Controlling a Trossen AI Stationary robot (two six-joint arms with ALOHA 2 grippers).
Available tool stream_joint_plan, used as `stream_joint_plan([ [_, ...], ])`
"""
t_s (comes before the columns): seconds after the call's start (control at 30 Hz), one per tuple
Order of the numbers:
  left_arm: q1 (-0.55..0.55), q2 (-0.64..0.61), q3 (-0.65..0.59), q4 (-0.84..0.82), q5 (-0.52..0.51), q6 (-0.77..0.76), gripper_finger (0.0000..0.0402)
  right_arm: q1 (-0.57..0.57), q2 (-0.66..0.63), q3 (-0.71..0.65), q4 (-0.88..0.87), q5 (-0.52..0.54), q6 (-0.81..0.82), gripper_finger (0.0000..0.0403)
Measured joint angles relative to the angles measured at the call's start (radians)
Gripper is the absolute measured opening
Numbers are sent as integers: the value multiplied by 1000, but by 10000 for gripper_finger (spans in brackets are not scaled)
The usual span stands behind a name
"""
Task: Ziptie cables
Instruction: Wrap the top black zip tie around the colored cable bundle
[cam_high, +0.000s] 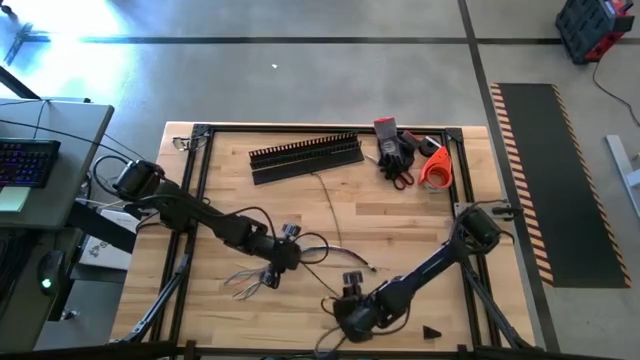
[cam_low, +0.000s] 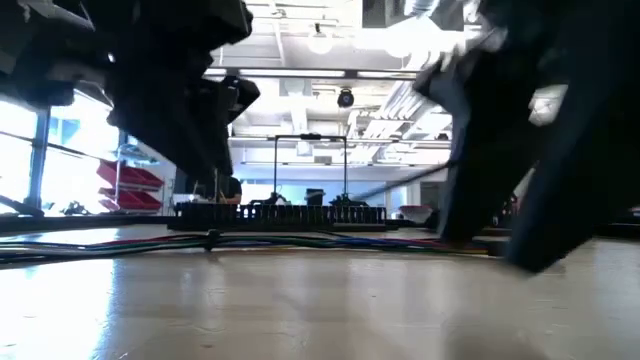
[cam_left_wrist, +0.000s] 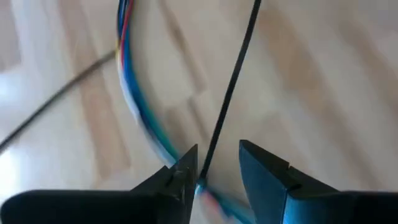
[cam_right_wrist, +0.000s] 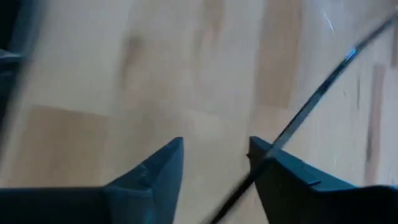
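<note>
Left end effector (cam_left_wrist: 217, 171) fingers apart, cables (cam_left_wrist: 134, 106) and black ziptie (cam_left_wrist: 233, 81) between them, right end effector (cam_right_wrist: 214, 165) parted too

The table's (cam_high: 420, 225) far edge is crowded: the black slotted duct (cam_high: 306, 153) lies along it, with a flat black strip (cam_high: 308, 172) just beside it, and gloves, red-handled cutters (cam_high: 398, 168) and an orange tool (cam_high: 435, 166) fill the far right corner; bare wood between that row and the arms leaves passage, crossed only by one thin dark strand (cam_high: 330, 205). Toward the near edge the cables (cam_high: 300, 250) sprawl across the middle; the left gripper (cam_high: 272, 274) and right gripper (cam_high: 352, 290) block that zone, and a small black piece (cam_high: 432, 332), possibly a scrap, sits near the near right corner.
</note>
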Motion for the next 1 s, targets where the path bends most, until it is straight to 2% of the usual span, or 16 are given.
stream_joint_plan([
  [0.1,0,22,0,104,23,1,92,16,-2,31,-19,2,-25,189],
  [0.2,4,55,0,200,26,15,92,21,-30,20,-58,24,16,189],
  [0.33,13,123,0,299,53,18,92,45,-94,-58,-143,89,149,172],
  [0.43,23,176,0,332,100,8,92,61,-170,-160,-135,159,241,156],
  [0.57,24,236,-1,325,156,-9,92,36,-228,-337,20,177,332,141],
  [0.73,7,220,-1,264,228,-2,92,-32,-236,-523,341,96,316,134],
  [0.87,-12,152,-1,188,214,6,92,-57,-251,-581,357,80,342,132],
  [1.0,-21,82,-1,66,156,-5,92,-57,-303,-599,244,100,354,132],
])
